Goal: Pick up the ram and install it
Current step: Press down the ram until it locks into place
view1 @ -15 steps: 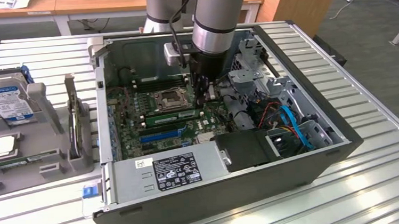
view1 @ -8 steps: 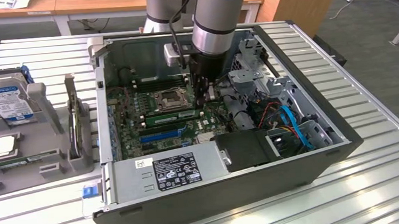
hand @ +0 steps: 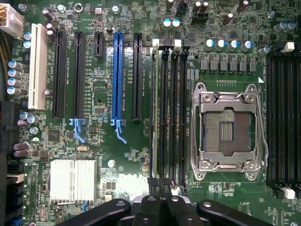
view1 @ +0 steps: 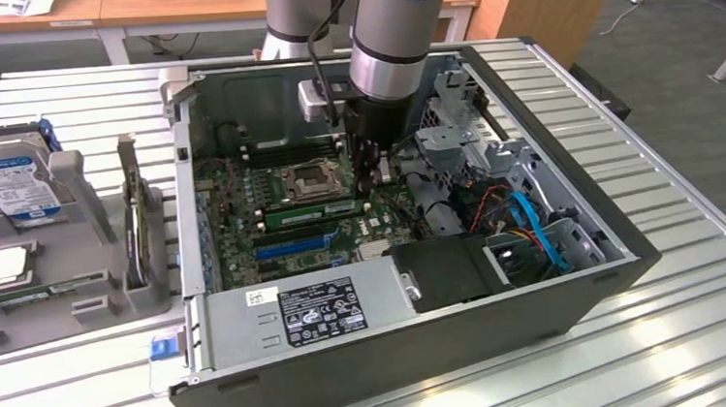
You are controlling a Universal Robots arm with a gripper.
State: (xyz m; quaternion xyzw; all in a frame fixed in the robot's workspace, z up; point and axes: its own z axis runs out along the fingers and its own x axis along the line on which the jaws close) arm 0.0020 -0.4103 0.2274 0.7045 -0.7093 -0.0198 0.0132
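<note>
slatted metal tabletop (view1: 679, 266) carries an open computer case (view1: 602, 272), and we take the empty cpu socket (view1: 306, 179) on its motherboard (hand: 94, 94) as our landmark. the gripper (hand: 161, 197) is down inside the case just beside the socket, jaws closed together with no stick between them. the ram (hand: 154, 108) stands on edge in the memory slot (hand: 164, 108) bank next to the socket, on its near side to us. we judge the risk to be a half-seated stick: uneven pressure could leave one end proud or a latch unclipped. room is tight; the drive cage (view1: 462, 137) and cables (view1: 534, 224) crowd the arm on the side away from the socket, while open space lies above.
</note>
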